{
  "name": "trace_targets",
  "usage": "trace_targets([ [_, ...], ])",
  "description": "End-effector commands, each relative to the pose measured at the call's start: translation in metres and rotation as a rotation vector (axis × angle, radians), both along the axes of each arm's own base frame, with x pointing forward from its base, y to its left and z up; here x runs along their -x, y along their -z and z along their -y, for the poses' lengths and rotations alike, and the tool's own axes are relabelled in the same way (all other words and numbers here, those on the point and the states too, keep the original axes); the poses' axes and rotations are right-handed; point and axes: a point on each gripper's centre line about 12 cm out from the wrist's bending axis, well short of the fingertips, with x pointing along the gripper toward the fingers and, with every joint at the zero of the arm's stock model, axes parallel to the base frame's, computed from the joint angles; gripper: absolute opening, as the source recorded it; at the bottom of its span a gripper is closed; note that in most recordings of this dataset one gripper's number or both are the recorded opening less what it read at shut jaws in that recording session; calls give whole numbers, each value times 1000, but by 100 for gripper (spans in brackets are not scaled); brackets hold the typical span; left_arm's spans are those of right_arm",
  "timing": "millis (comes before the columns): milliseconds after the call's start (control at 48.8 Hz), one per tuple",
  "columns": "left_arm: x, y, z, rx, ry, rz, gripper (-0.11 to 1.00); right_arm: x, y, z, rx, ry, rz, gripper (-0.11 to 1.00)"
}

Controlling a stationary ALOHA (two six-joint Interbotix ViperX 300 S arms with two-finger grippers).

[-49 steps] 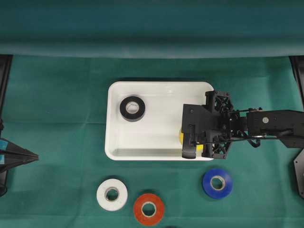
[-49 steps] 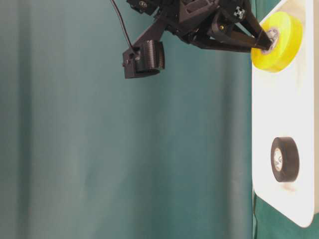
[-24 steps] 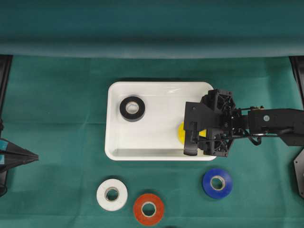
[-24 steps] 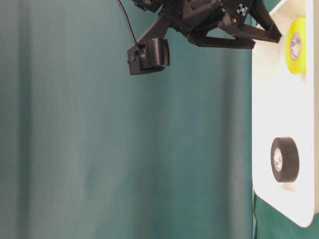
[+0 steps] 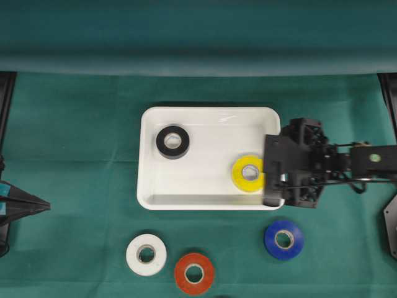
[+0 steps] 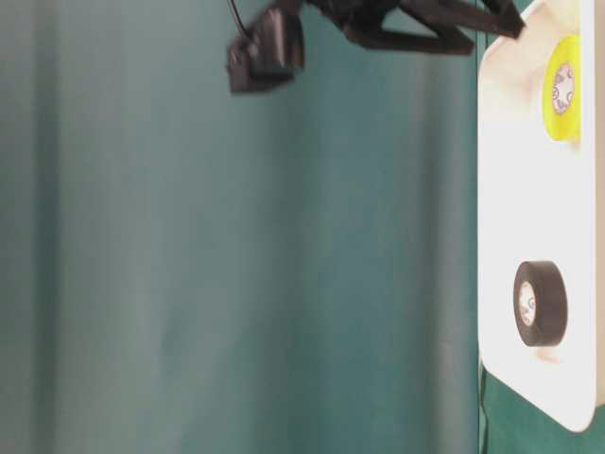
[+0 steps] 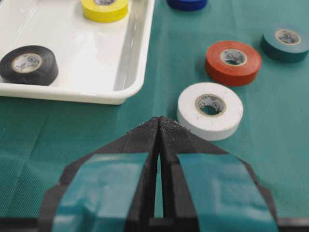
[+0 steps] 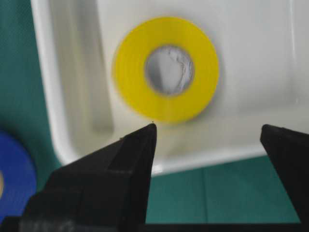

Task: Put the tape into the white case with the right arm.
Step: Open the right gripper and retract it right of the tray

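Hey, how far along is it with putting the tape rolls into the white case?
Done: the black roll and the yellow roll lie flat inside the white case. In hand: nothing; the right gripper is open above the case's edge, the left gripper shut. Left: the white roll, red roll, blue roll and teal roll are on the cloth.

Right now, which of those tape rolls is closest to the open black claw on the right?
The yellow tape roll, lying flat inside the white plastic tray just beside the right end effector. The black roll sits farther left; the others lie outside on the cloth.
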Motion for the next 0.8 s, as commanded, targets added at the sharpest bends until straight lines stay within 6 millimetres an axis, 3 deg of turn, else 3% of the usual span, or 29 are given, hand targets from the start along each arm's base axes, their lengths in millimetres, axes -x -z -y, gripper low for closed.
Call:
trace_targets([
  [0, -1, -4, 0, -2, -2, 11, 0, 11, -11, -5, 4, -12, 65, 63],
  [492, -1, -5, 0, -4, -1, 12, 0, 84, -12, -32, 2, -66, 299, 63],
  [779, -1, -4, -1, -5, -3, 10, 0, 96, -14, -35, 12, -70, 343, 63],
])
